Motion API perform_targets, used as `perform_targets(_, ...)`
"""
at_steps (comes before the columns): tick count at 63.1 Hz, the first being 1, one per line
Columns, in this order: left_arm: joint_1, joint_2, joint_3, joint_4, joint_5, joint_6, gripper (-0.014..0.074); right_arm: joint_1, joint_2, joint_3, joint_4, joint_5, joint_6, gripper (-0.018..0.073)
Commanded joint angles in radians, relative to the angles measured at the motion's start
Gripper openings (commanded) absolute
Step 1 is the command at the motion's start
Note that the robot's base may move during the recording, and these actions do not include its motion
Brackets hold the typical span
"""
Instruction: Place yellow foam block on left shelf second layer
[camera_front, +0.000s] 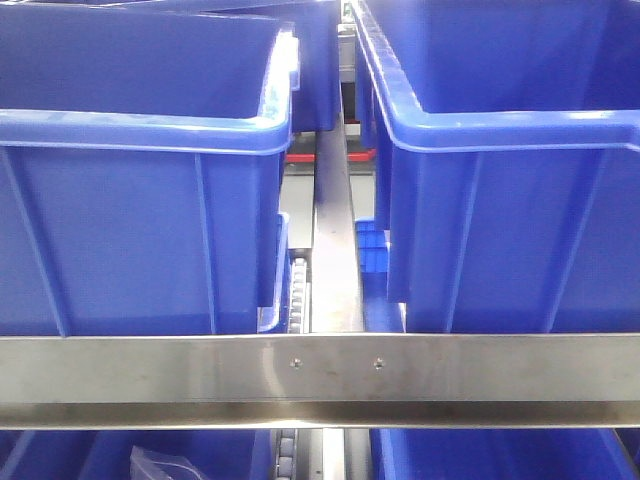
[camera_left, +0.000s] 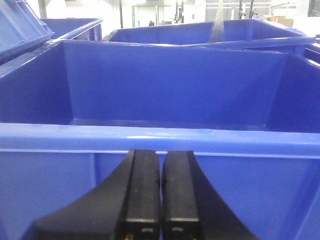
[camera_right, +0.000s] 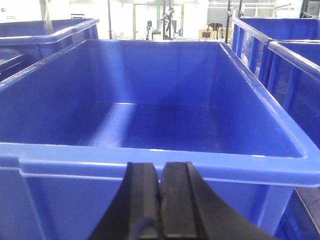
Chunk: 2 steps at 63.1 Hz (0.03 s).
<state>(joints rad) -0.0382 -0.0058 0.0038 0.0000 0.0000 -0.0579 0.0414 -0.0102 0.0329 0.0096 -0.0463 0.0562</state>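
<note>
Steel shelf rail (camera_front: 320, 365) (horizontal) under two blue bins (camera_front: 140, 230)

Bright, even overhead light; the glossy blue plastic bins (camera_front: 140, 230) show white glare along their rims. Far windows are blown out. Near black gripper fingers (camera_left: 142, 200) look soft, slightly blurred.

A warehouse or factory floor: large blue plastic storage bins (camera_front: 140, 180) sit on steel roller racking (camera_front: 320, 365), bright industrial hall behind.
</note>
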Motion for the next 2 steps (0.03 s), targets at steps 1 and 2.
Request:
perform_targets(1, -0.008, -0.018, 0.025, -0.006, -0.080, -0.003, 0.0124, -0.004, -0.018, -0.024, -0.010, -0.082, -0.001, 0.0055)
perform_targets(2, -0.008, -0.018, 0.025, -0.006, -0.080, -0.003, 0.0124, -0.004, -0.018, -0.024, -0.010, -0.082, -0.001, 0.0055)
